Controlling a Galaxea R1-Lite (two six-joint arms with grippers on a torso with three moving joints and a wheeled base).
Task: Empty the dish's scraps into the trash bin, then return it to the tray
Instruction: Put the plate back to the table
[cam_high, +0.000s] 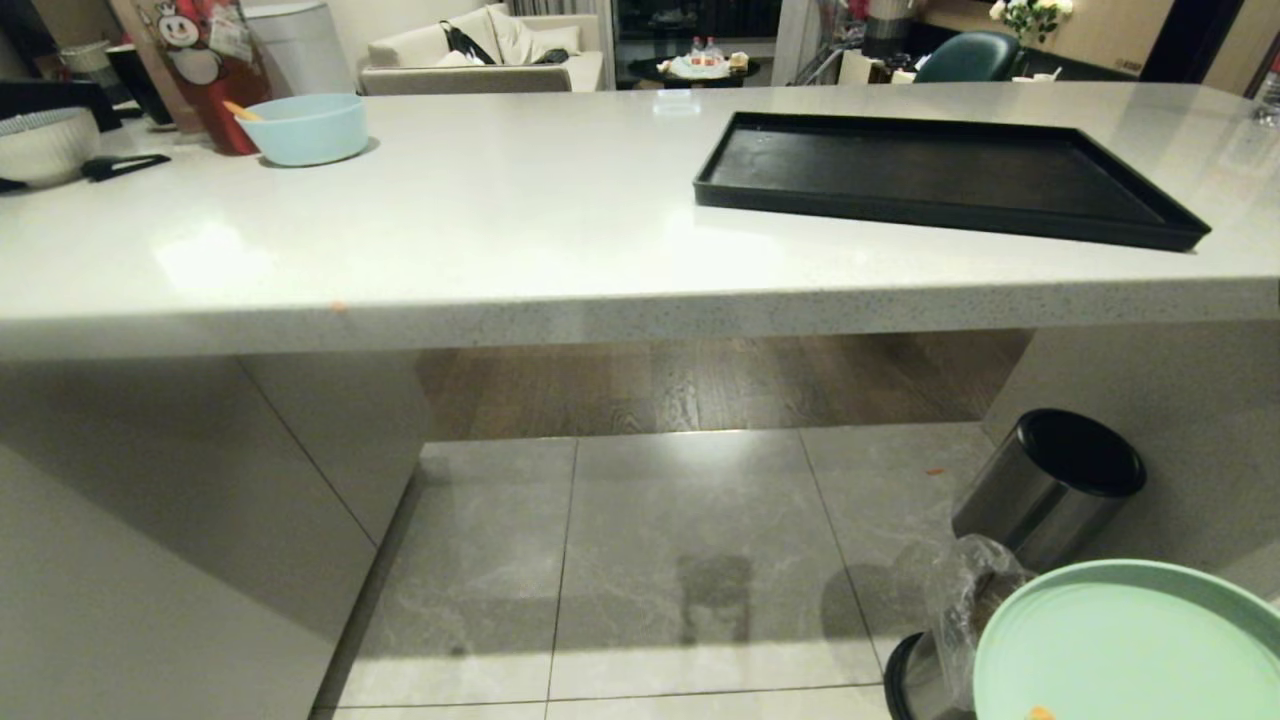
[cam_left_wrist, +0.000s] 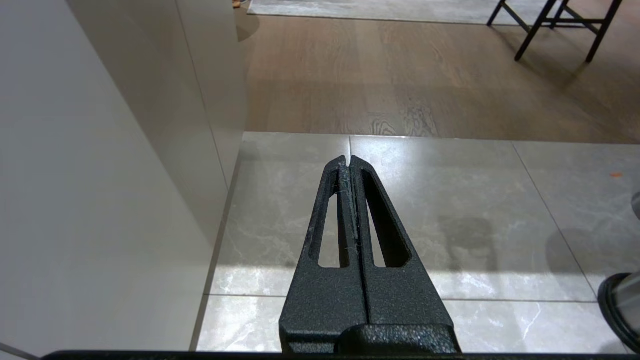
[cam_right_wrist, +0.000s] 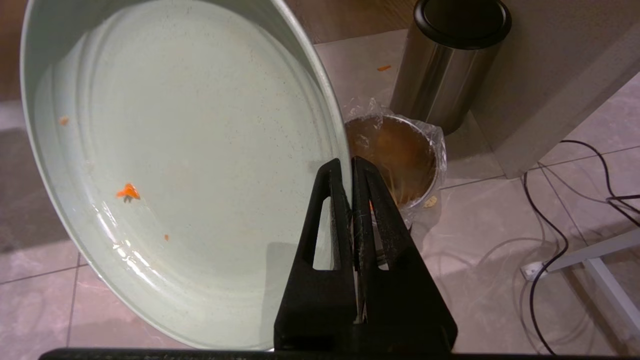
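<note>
My right gripper (cam_right_wrist: 348, 161) is shut on the rim of the pale mint-green dish (cam_right_wrist: 190, 165), which also shows at the lower right of the head view as the dish (cam_high: 1130, 650). The dish hangs over the floor beside the trash bin (cam_right_wrist: 400, 160), a steel bin with a clear bag liner, also seen as the trash bin (cam_high: 950, 640). Only small orange scraps (cam_right_wrist: 128, 192) cling to the dish. The black tray (cam_high: 930, 180) lies bare on the white counter. My left gripper (cam_left_wrist: 348, 160) is shut and holds nothing, low over the floor tiles.
A second steel bin with a black top (cam_high: 1050, 485) stands behind the lined one. An orange bit (cam_high: 934, 470) lies on the floor. A light-blue bowl (cam_high: 305, 128) sits at the counter's far left. Black cables (cam_right_wrist: 565, 235) run across the floor near the bins.
</note>
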